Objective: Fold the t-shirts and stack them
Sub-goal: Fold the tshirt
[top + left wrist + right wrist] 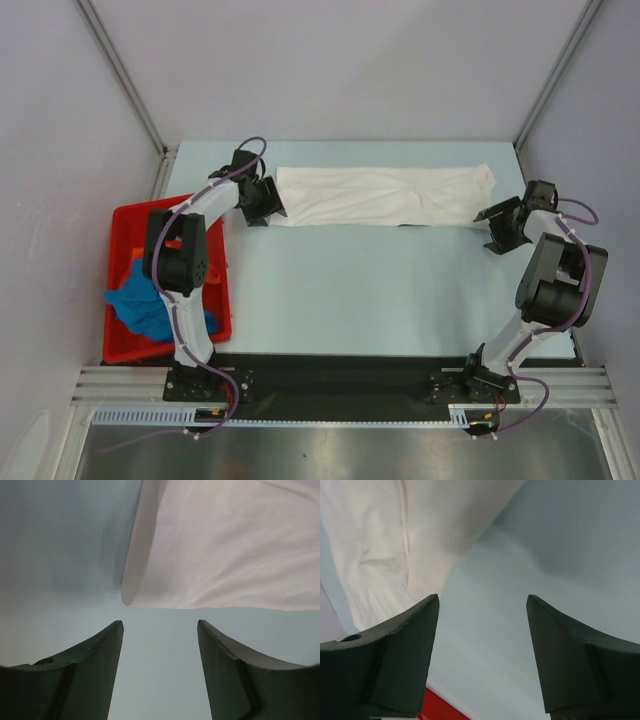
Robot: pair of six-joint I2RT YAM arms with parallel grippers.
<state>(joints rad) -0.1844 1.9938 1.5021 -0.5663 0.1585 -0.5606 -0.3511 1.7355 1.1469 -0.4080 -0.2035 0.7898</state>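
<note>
Robot lab cell: aluminium mounting rail [120,382], grey panel walls [60,100], pale-blue table [350,290].

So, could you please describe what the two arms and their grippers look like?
The left arm and right arm have white links with bulky black joint housings; a purple cable runs along each. The left gripper and right gripper each have two dark fingers tapering to points.

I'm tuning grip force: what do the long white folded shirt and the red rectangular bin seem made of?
The long white folded shirt looks like thin, soft matte cloth, possibly cotton: it lies flat with fine wrinkles and a rounded fold edge. The red rectangular bin looks like rigid smooth plastic: straight walls, even colour.
</note>
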